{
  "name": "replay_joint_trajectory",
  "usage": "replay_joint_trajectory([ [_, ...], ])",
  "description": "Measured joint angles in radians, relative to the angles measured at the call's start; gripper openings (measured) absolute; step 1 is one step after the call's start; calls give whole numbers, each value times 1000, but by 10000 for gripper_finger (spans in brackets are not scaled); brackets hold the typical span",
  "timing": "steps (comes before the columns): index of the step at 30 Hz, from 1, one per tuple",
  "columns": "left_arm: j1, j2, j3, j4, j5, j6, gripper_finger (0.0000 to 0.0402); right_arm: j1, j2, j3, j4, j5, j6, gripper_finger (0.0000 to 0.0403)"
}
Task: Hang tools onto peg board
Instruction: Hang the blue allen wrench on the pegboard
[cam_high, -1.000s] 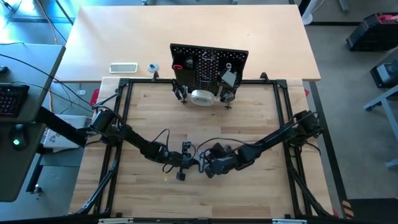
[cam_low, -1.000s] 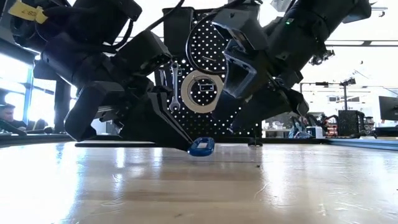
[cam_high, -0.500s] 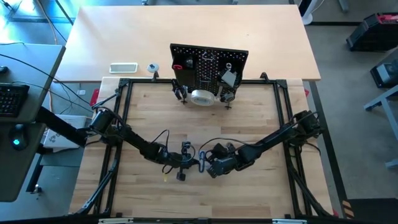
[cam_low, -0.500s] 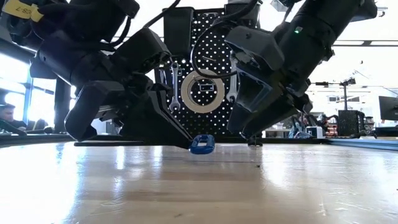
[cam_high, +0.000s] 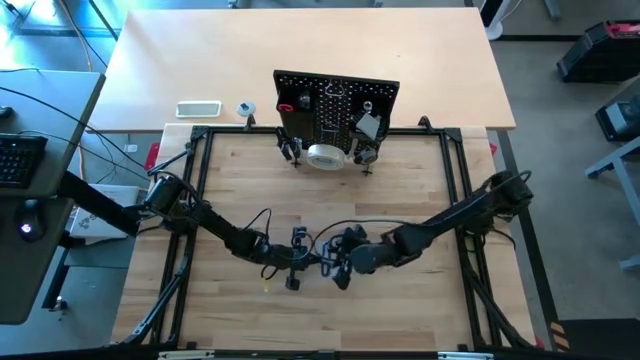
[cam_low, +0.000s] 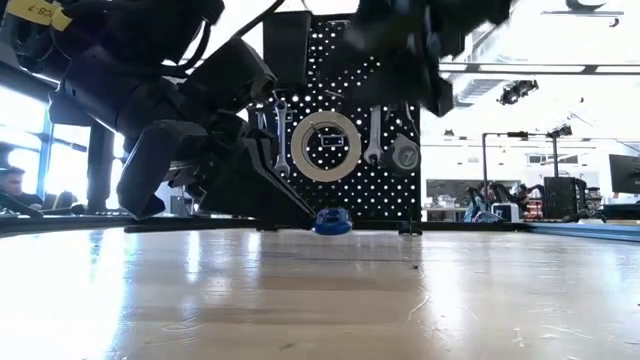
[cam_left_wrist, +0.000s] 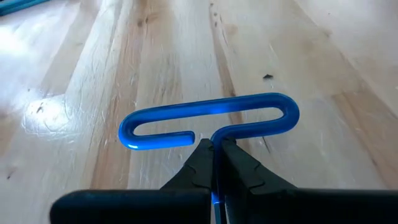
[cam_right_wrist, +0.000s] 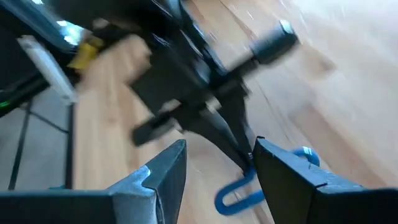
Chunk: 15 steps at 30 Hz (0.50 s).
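Since a second ago my right pincer (cam_high: 338, 270) has swung in toward the left one and lifted out of the low view, where only a blurred dark mass remains along the upper edge. My left pincer (cam_left_wrist: 212, 149) stays clamped on the shaft of the blue bent-wire T-handle hex key (cam_left_wrist: 208, 120), whose looped handle hovers just over the pale wooden table (cam_high: 400, 310) near its middle. My right pincer's two dark fingers (cam_right_wrist: 163, 171) stand well apart around nothing, just beside the key's loop. Most of the shaft is hidden between my left fingers. At the table's far edge stands the black perforated upright peg board (cam_high: 337, 100), already carrying silver wrenches (cam_low: 373, 135) and a cream tape roll (cam_low: 321, 145); other hanging items are too small to make out.
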Motion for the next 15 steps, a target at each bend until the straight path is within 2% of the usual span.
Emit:
replay_joint_trajectory([
  [5,0,0,0,17,-6,10,1,10,-111,0,1,-12,-168,183],
  [15,0,0,0,26,-14,15,1,32,-380,0,-197,-13,-478,183],
])
